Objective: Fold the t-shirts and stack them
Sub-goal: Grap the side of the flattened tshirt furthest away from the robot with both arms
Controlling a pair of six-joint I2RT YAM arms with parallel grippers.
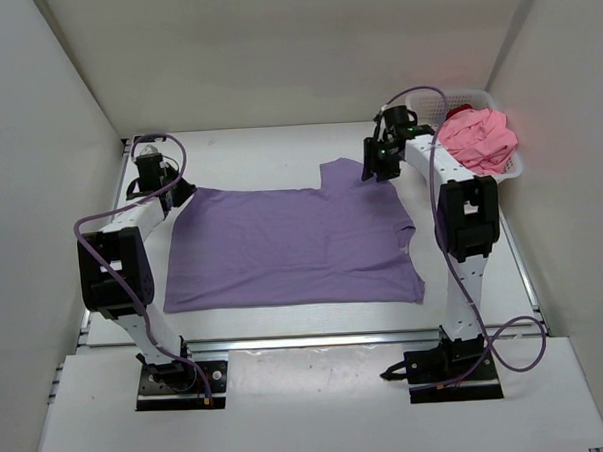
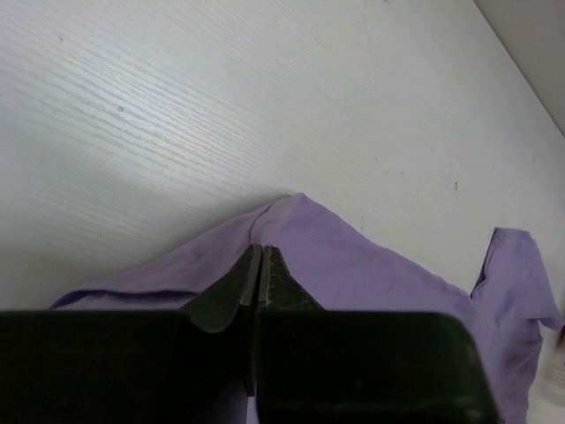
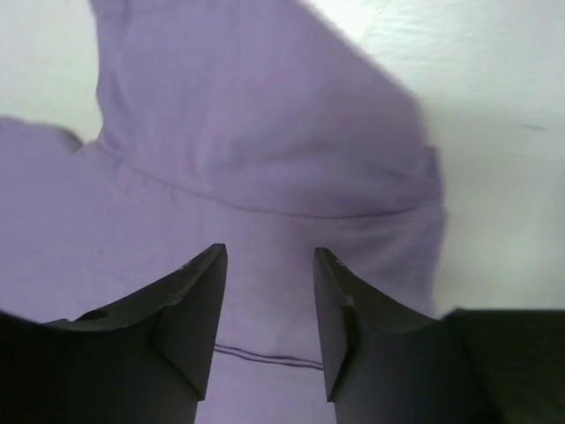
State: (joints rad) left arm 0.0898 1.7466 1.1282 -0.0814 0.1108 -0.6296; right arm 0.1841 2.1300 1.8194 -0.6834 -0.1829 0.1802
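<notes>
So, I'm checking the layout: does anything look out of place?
Little stands out: the purple shirt lies spread flat, one corner pinched up in the left gripper; the pink shirt sits crumpled in the basket.

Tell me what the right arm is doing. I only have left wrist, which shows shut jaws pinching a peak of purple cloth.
Observer: The right gripper is open, its jaws apart over a sleeve of the lavender shirt and gripping nothing.
Operator: Shirt bunched or flat?
Observer: Mostly flat, spread across the table, not folded yet.
Operator: Other shirts?
Observer: The pink shirt and dark red shirt sit in the white basket at the far right corner.
</notes>
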